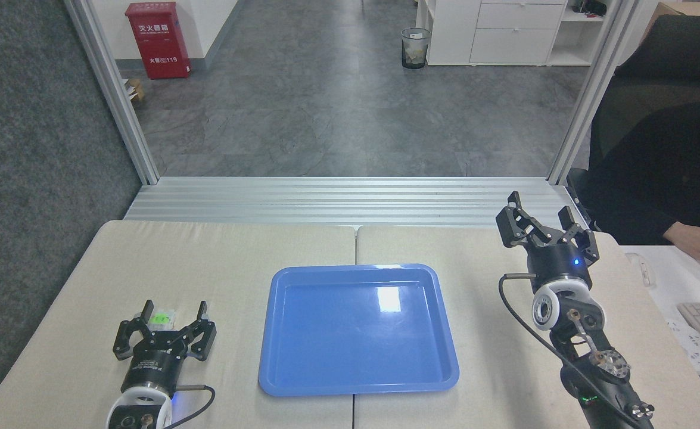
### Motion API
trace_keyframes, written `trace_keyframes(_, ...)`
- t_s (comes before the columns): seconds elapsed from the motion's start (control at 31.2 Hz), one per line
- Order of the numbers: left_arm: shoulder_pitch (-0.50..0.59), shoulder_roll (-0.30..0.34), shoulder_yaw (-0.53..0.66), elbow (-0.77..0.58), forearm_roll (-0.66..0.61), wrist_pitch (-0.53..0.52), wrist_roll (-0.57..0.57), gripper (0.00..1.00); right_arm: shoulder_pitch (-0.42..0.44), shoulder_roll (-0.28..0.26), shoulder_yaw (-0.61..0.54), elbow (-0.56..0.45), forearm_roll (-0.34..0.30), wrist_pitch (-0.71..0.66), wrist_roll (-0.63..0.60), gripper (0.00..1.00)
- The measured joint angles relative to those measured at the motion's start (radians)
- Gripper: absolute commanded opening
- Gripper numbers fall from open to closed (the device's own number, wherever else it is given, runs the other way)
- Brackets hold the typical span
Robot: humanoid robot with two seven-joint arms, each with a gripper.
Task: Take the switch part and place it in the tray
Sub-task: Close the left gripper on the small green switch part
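The left gripper (174,311) stands with its fingers spread, and the switch part (163,318) sits in the gap between them, near the left finger. To this gripper's right, bare desk (230,250) separates it from the tray (358,381), whose raised rim is the only barrier there. Ahead of it the desk lies clear. The right gripper (539,215), also spread, hangs well right of the tray.
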Motion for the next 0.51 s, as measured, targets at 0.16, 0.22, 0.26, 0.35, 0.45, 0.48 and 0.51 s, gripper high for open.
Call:
trace_keyframes(0.16, -0.020, 0.022, 0.000, 0.044, 0.005, -0.001, 0.002, 0.99, 0.000, 0.000, 0.000, 0.000, 0.000, 0.000, 0.000, 1.00)
trace_keyframes(0.22, -0.027, 0.030, 0.000, 0.063, 0.012, -0.002, 0.002, 0.99, 0.000, 0.000, 0.000, 0.000, 0.000, 0.000, 0.000, 1.00)
trace_keyframes(0.26, -0.031, 0.035, 0.000, 0.074, 0.015, -0.002, 0.002, 0.99, 0.000, 0.000, 0.000, 0.000, 0.000, 0.000, 0.000, 1.00)
trace_keyframes(0.35, -0.039, 0.045, 0.000, 0.100, 0.026, -0.004, 0.002, 0.97, 0.000, 0.000, 0.000, 0.000, 0.000, 0.000, 0.000, 1.00)
trace_keyframes(0.45, -0.044, 0.054, 0.000, 0.126, 0.035, -0.008, 0.002, 0.87, 0.000, 0.000, 0.000, 0.000, 0.000, 0.000, 0.000, 1.00)
trace_keyframes(0.48, -0.045, 0.056, 0.000, 0.136, 0.037, -0.009, 0.002, 0.84, 0.000, 0.000, 0.000, 0.000, 0.000, 0.000, 0.000, 1.00)
trace_keyframes(0.51, -0.047, 0.059, 0.000, 0.145, 0.040, -0.012, 0.002, 0.78, 0.000, 0.000, 0.000, 0.000, 0.000, 0.000, 0.000, 1.00)
